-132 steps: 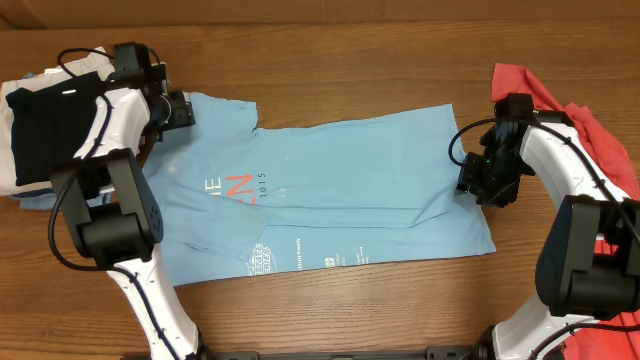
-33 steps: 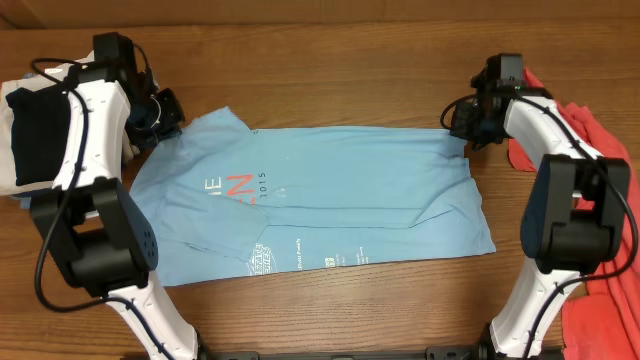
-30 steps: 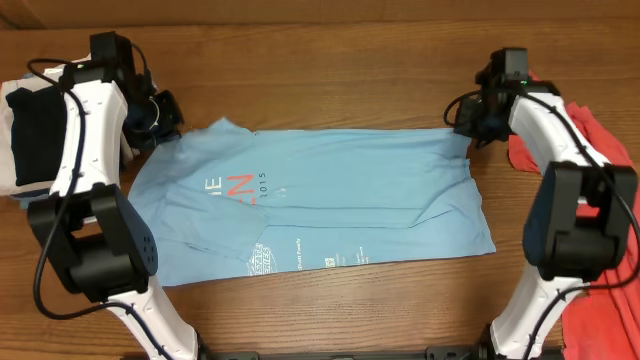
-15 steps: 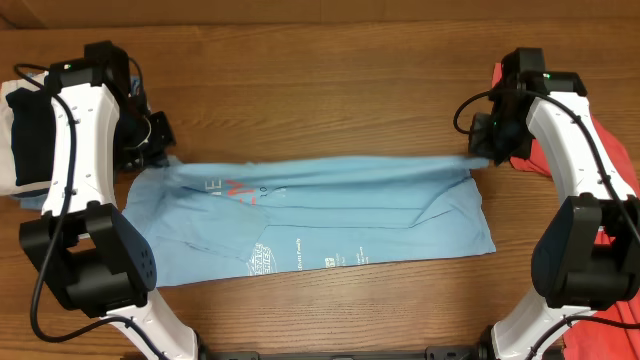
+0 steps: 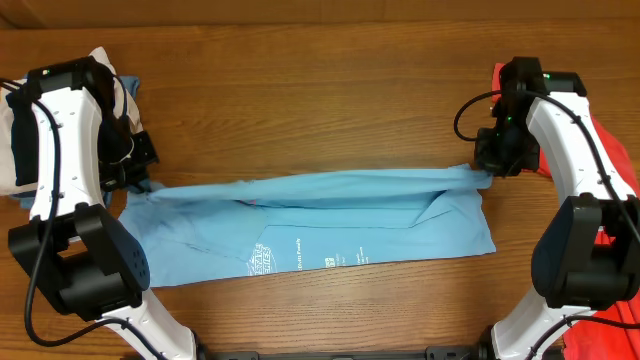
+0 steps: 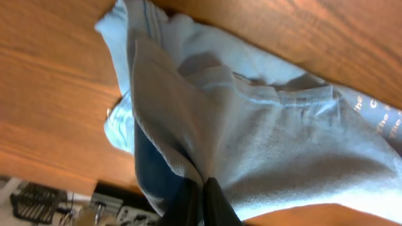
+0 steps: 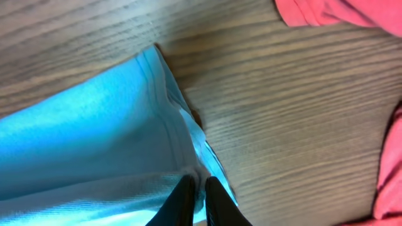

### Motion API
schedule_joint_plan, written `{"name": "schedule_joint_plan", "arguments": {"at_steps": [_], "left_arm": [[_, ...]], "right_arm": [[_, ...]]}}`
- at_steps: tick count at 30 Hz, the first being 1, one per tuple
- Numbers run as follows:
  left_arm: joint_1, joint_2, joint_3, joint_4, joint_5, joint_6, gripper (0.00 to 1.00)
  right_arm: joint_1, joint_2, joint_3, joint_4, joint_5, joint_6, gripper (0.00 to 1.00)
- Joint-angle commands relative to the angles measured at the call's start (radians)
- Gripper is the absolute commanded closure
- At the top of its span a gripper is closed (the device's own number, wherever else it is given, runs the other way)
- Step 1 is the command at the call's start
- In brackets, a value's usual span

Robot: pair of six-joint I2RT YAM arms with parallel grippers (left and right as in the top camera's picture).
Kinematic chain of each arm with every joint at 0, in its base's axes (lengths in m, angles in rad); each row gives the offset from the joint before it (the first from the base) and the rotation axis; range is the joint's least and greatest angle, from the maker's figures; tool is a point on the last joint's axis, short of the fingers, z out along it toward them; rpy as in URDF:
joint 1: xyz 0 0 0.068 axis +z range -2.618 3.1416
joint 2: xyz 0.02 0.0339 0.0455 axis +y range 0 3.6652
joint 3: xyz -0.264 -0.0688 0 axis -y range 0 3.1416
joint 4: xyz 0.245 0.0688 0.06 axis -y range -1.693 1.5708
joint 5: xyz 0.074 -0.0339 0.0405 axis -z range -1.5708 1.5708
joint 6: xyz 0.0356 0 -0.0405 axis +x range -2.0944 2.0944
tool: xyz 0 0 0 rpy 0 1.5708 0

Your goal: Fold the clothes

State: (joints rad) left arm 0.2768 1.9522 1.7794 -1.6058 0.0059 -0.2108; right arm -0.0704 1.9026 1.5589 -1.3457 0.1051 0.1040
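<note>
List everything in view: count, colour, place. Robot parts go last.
T-shirt: one, light blue with printed lettering, across the middle of the table, partly doubled over lengthwise.
red garments: count unclear, coral red, loose at the table's right edge.
folded stack: one pile, black, white and blue pieces, at the table's left edge, partly hidden.
table: one, brown wood, under everything.
left gripper: one, dark fingers, shut on the T-shirt's left end.
right gripper: one, dark fingers, pinching the T-shirt's right corner.
</note>
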Motion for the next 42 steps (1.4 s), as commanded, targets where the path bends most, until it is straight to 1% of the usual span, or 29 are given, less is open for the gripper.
{"name": "schedule_joint_plan", "arguments": {"at_steps": [1,7,13,19,26,42], "left_arm": [[0.004,-0.027,-0.010,-0.021,-0.013,-0.014,0.96],[0.004,-0.027,-0.081,-0.050,-0.014,-0.014,0.96],[0.004,-0.027,-0.195,-0.020,-0.014,-0.014,0.96],[0.004,-0.027,-0.260,0.032,-0.014,-0.014,0.96],[0.004,-0.027,-0.265,0.035,-0.018,-0.014,0.96],[0.003,-0.027,-0.266,0.008,-0.024,-0.014,0.96]], "right_arm": [[-0.004,-0.028,0.018,-0.010,0.029,0.000,0.90],[-0.004,-0.028,0.015,-0.052,0.029,0.000,0.92],[-0.004,-0.027,0.011,-0.072,0.029,0.000,0.92],[-0.004,-0.027,0.011,-0.097,0.012,0.000,0.92],[-0.004,-0.027,0.011,-0.146,0.006,0.000,0.92],[-0.004,-0.027,0.011,-0.164,0.006,0.000,0.91]]}}
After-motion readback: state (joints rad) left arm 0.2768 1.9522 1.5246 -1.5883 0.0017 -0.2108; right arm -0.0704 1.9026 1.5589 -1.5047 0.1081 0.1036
